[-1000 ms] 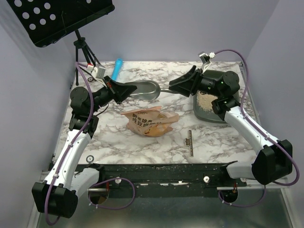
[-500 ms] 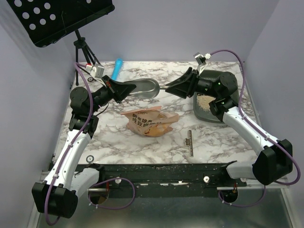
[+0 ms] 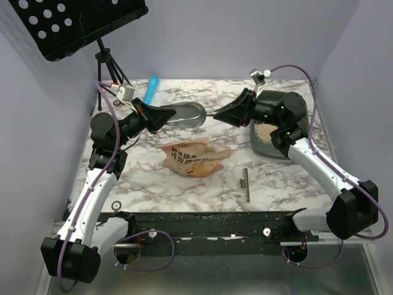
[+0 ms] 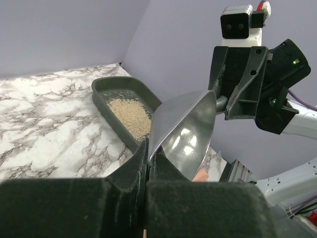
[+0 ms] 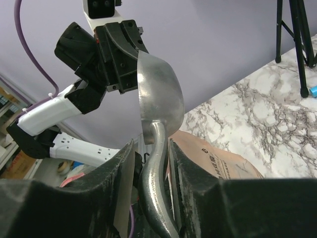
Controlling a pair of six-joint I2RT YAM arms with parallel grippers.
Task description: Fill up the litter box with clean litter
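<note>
Lilac walls stand around a marbled worktop (image 3: pixel 141 178), and above its far part a silver scoop (image 3: pixel 187 115) hangs between the two arms. The left fingers (image 4: pixel 132 171) are closed flat on the thin rim of the scoop's bowl, with no gap to see. The right fingers (image 5: pixel 121 173) are still closing on the curved handle (image 5: pixel 156 148), with a gap left beside it. So only the left arm has the scoop yet. I judge that the step in hand is passing it from the left arm to the right. The bowl looks empty.

To do this well, the receiving arm should have a firm hold before the other one opens. The opening should go straight apart, without pulling, because the hold on the rim is thin and the scoop could turn or drop. A hold on the handle seems better for digging in the orange bag (image 3: pixel 193 157), which lies near the middle of the worktop.

The litter box (image 4: pixel 116 88) rests at the far right, beneath the right arm. Some clean litter (image 4: pixel 130 111) lies in it and covers only part of the floor, so I judge that more is needed.
</note>
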